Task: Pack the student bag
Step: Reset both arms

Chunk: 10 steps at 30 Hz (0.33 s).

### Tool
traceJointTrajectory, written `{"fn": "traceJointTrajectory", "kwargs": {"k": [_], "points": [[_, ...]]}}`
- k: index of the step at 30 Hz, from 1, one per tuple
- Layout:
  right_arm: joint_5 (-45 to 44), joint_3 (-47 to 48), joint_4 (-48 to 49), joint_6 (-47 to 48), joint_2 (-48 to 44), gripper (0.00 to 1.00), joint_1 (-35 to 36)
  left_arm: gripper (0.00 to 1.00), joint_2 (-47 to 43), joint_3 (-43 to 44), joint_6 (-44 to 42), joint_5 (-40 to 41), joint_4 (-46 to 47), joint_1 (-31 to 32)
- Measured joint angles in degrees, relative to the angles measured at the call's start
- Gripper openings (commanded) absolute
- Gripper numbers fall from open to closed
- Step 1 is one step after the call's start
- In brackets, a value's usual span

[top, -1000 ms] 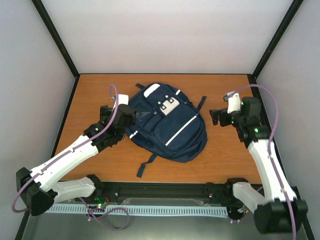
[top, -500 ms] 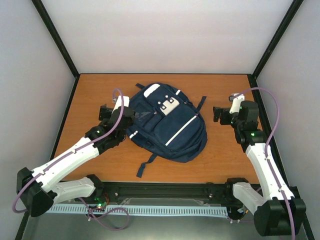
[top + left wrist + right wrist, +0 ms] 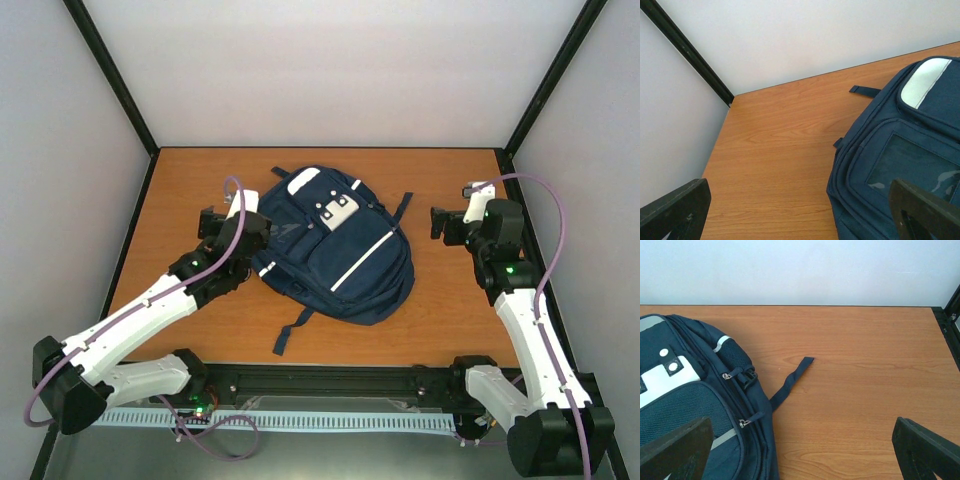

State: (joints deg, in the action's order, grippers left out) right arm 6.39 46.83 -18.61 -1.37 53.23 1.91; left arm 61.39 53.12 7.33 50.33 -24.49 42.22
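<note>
My left gripper [image 3: 212, 222] and right gripper [image 3: 440, 222], both wide and empty, flank the student bag [image 3: 335, 245] mid-table [image 3: 180, 180]; I'd best steady its left side and pinch a zipper pull [image 3: 742, 423] squarely.

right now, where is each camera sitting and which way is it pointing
top external: fixed above and behind the arms, looking down at the table and student bag; both arms show, left gripper and right gripper open either side of it.
left wrist: on the left arm, facing the far left corner; left fingers at the bottom corners, bag at right.
right wrist: on the right arm, facing the far wall; right fingers at the bottom corners, bag and loose strap at left.
shared: both wrist views see the bag, from opposite sides.
</note>
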Motion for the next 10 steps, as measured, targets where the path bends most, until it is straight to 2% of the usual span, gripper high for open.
{"fn": "traceJointTrajectory", "kwargs": {"k": [10], "points": [[1.38,-0.02,0.0,0.42,0.0,1.0,0.0,1.0,-0.07,0.72,1.14,-1.55,-0.83,0.0]]}}
